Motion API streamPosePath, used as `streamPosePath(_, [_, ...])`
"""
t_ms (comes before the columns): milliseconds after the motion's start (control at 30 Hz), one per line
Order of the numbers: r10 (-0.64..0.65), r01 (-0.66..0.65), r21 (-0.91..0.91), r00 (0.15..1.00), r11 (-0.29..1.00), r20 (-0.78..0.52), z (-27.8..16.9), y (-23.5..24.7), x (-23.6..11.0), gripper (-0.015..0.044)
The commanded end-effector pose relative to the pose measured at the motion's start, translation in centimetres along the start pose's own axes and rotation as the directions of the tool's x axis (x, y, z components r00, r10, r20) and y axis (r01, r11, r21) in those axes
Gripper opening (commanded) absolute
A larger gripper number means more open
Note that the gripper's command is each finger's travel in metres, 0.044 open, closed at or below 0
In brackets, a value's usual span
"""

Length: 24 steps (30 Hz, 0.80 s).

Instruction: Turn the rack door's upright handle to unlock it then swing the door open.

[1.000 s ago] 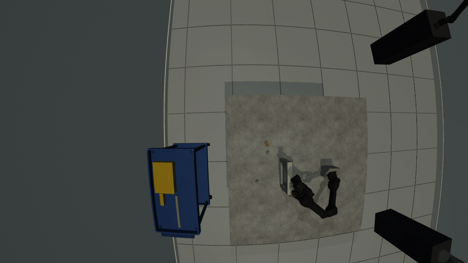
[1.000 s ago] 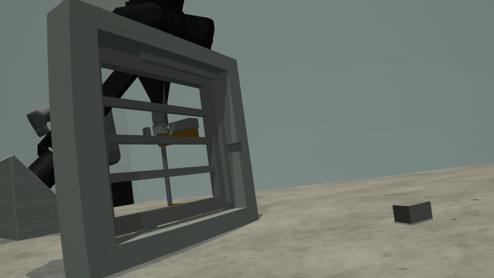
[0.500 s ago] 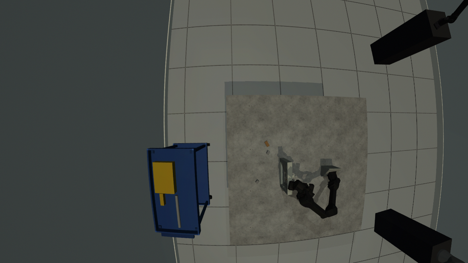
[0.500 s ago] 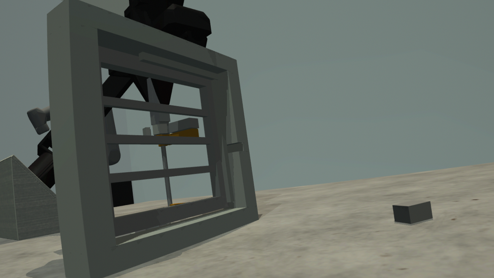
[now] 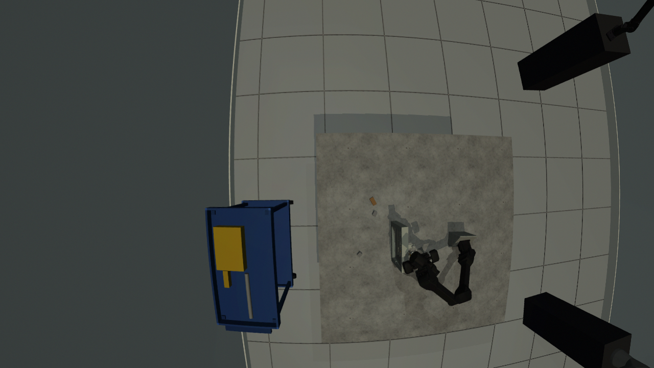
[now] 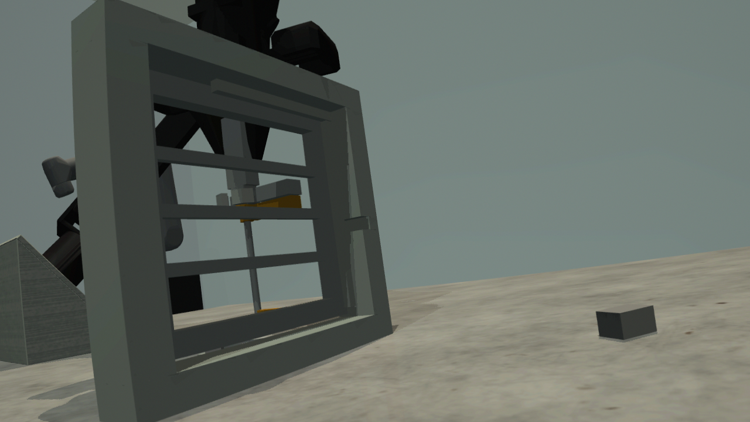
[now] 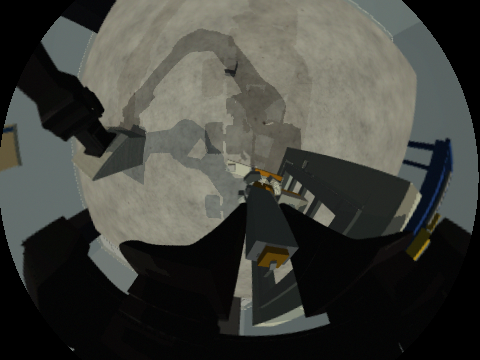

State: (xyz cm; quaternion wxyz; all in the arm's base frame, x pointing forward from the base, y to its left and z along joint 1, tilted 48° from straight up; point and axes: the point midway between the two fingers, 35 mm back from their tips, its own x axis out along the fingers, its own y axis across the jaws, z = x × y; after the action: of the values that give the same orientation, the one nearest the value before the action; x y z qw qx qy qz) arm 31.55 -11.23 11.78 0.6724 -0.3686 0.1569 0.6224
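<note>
The black gripper is clamped on the grey upright handle, with one finger on each side. The handle is on the arm's side of the door, and I see it through the bars. The door sits in or close to its big grey frame. A small dark block is on the table, apart from the frame. A little orange block lies there too.
</note>
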Motion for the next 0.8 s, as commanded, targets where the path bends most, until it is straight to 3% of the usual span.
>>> streamPosePath(0, [0.004,-0.004,-0.059,1.0,0.998,-0.001,-0.1,-0.05,0.25,0.0016])
streamPosePath(400, [0.004,-0.004,-0.059,1.0,0.998,-0.001,-0.1,-0.05,0.25,0.0016])
streamPosePath(767, [0.004,-0.004,-0.059,1.0,0.998,-0.001,-0.1,-0.05,0.25,0.0288])
